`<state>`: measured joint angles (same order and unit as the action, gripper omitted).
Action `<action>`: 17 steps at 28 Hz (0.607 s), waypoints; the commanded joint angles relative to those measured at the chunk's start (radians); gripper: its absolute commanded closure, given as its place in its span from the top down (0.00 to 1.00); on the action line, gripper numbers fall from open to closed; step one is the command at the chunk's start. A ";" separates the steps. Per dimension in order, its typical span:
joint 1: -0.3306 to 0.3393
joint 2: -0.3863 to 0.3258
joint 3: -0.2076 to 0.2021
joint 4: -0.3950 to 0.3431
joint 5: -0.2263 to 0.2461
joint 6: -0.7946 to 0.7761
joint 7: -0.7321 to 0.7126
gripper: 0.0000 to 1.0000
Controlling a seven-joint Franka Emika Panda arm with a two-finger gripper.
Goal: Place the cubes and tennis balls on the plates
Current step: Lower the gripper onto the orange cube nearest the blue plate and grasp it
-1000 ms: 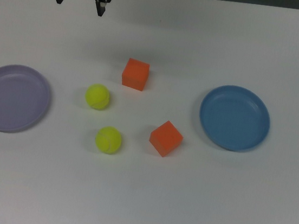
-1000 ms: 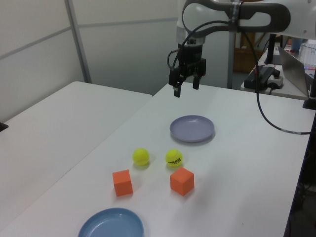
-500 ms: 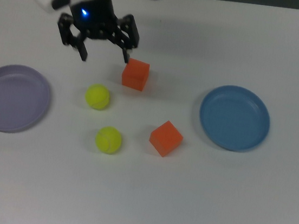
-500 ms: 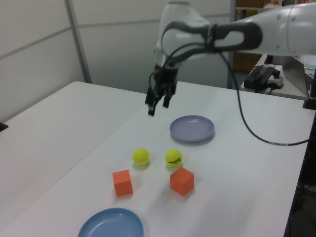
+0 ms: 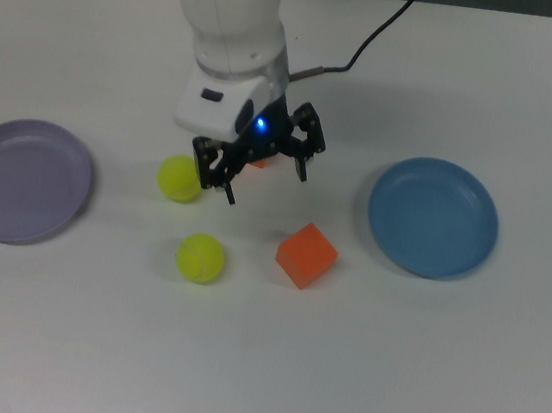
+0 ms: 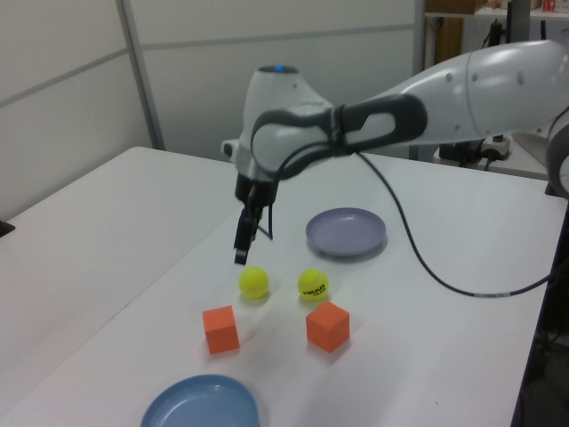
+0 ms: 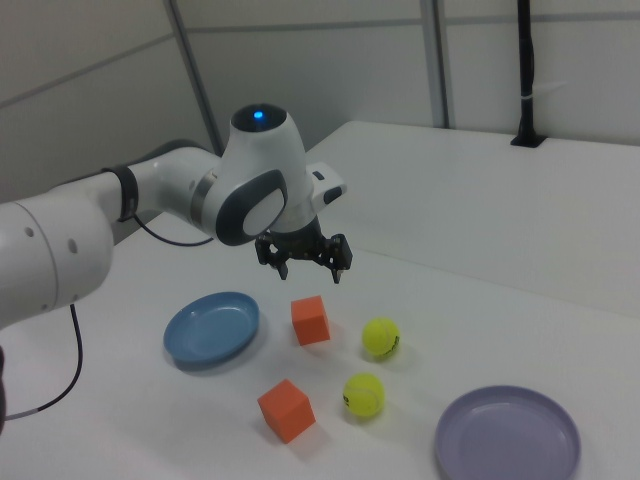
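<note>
Hovering: your gripper [image 5: 257, 169] hangs spread wide and grasping nothing.
Top view: the far cube [image 5: 263, 159] sits almost wholly under the gripper, fingers straddling it; you see only a sliver; one tennis ball [image 5: 179, 178] lies just beside the cube toward the lavender plate [image 5: 19, 180]; the second ball [image 5: 200, 258] and near cube [image 5: 306, 256] lie further from the arm's base; the blue plate [image 5: 434, 217] is well apart on the cube's other side.
Left view: gripper [image 6: 251, 238] clearly above the table [image 6: 133, 267]; your move is down and sideways.
Right view: the cube [image 7: 310, 320] lies below the fingertips [image 7: 339, 272]; the blue plate [image 7: 212, 328] is the nearer, with open table around.
</note>
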<state>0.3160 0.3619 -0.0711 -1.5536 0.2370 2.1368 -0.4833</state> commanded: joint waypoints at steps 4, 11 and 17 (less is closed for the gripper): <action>0.021 0.091 0.027 0.035 -0.038 0.055 -0.107 1.00; 0.023 0.137 0.051 0.041 -0.038 0.069 -0.106 1.00; 0.029 0.176 0.063 0.041 -0.045 0.123 -0.103 1.00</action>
<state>0.3364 0.4944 -0.0110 -1.5431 0.2115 2.2325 -0.5744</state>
